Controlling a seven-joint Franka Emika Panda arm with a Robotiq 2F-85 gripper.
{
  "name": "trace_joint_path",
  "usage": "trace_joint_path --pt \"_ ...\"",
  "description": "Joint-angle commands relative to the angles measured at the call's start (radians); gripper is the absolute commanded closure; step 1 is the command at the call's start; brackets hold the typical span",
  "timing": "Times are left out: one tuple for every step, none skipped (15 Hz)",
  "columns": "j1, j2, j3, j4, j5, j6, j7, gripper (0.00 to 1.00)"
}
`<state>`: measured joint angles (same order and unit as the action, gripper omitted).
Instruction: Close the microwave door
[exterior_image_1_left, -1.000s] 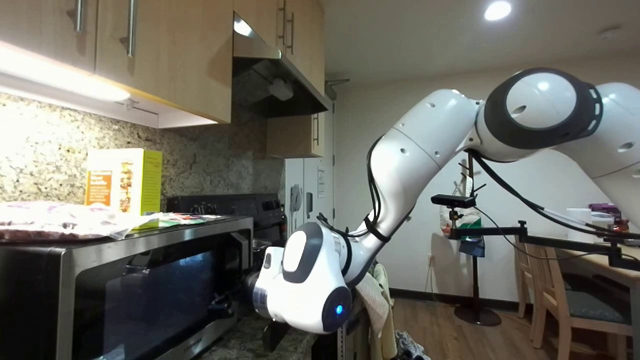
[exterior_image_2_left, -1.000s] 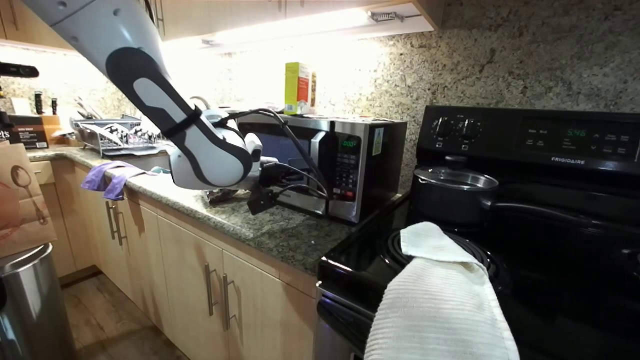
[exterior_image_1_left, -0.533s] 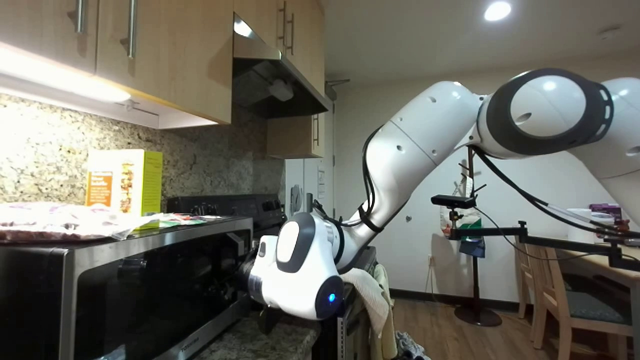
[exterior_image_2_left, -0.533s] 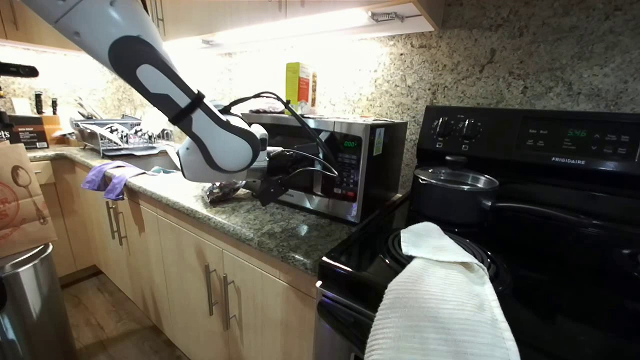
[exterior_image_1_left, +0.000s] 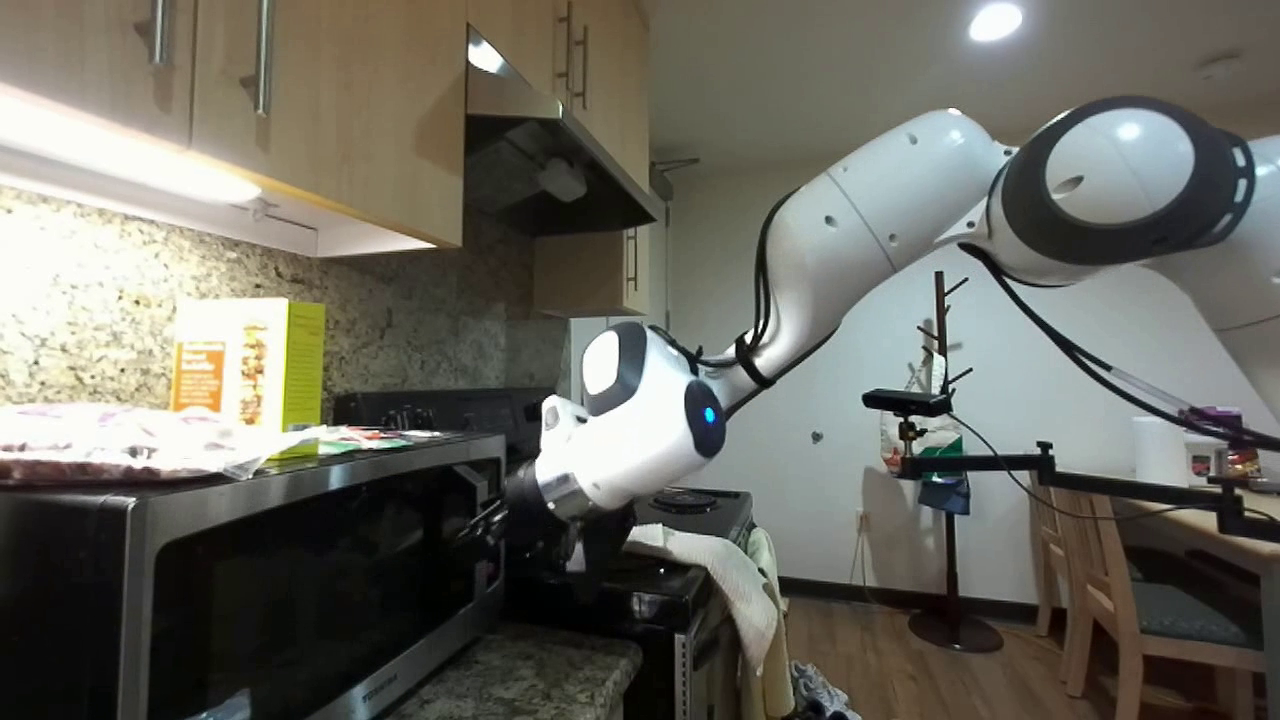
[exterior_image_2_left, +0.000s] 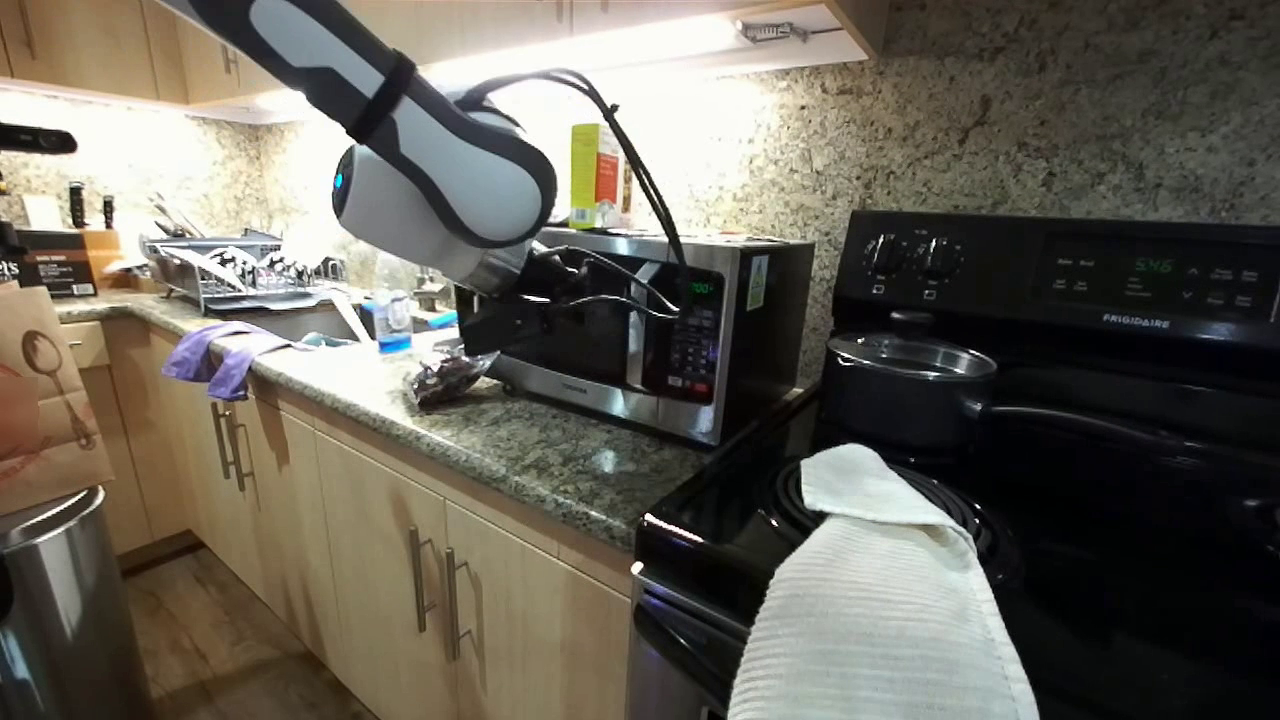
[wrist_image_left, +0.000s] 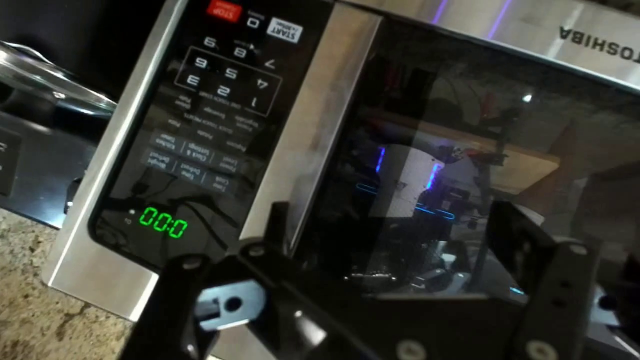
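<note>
The microwave door (exterior_image_1_left: 310, 590), a dark glass window in a steel frame, looks flush with the microwave front in both exterior views (exterior_image_2_left: 600, 345). It also fills much of the wrist view (wrist_image_left: 430, 100), beside the control panel (wrist_image_left: 215, 100). Its steel handle strip (wrist_image_left: 312, 120) runs along the panel side. My gripper (wrist_image_left: 387, 215) is open, with its fingers wide apart and nothing between them. It is in front of the door near the handle side, as an exterior view shows (exterior_image_1_left: 475, 525). I cannot tell if a fingertip touches the door.
A yellow-green box (exterior_image_1_left: 300, 370) and a plastic bag (exterior_image_1_left: 130, 440) lie on the microwave. A black stove (exterior_image_2_left: 1080, 270) with a pot (exterior_image_2_left: 900, 395) and a white towel (exterior_image_2_left: 880, 620) stands beside it. A shiny packet (exterior_image_2_left: 447, 378) and a bottle (exterior_image_2_left: 393, 320) are on the counter (exterior_image_2_left: 560, 470).
The arm and wrist have risen, and the gripper now tilts down toward the door. The door has stayed closed since one second ago; only its window reflections changed.
</note>
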<state>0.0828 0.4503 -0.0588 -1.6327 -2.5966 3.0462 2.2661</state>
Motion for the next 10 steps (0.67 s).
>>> trace_joint_path --pt "-0.012 -0.072 -0.031 0.027 0.021 0.256 -0.028 0.0" --pt "-0.002 -0.041 -0.023 0.014 0.005 0.151 -0.002 0.0" --pt "-0.002 -0.055 -0.03 0.018 0.005 0.176 -0.002 0.0" --pt "-0.002 -0.058 -0.031 0.018 0.005 0.174 -0.002 0.0" --pt "-0.001 -0.053 -0.03 0.018 0.005 0.171 -0.002 0.0" --pt "0.0 -0.046 -0.029 0.018 0.005 0.168 -0.002 0.0" --pt "0.0 -0.04 -0.028 0.018 0.005 0.167 -0.002 0.0" --pt "0.0 -0.025 -0.024 0.04 -0.003 0.198 -0.015 0.0" --pt "0.103 -0.04 -0.159 0.005 0.053 0.231 -0.06 0.0" --pt "0.172 -0.066 -0.254 -0.04 0.085 0.248 -0.077 0.0"
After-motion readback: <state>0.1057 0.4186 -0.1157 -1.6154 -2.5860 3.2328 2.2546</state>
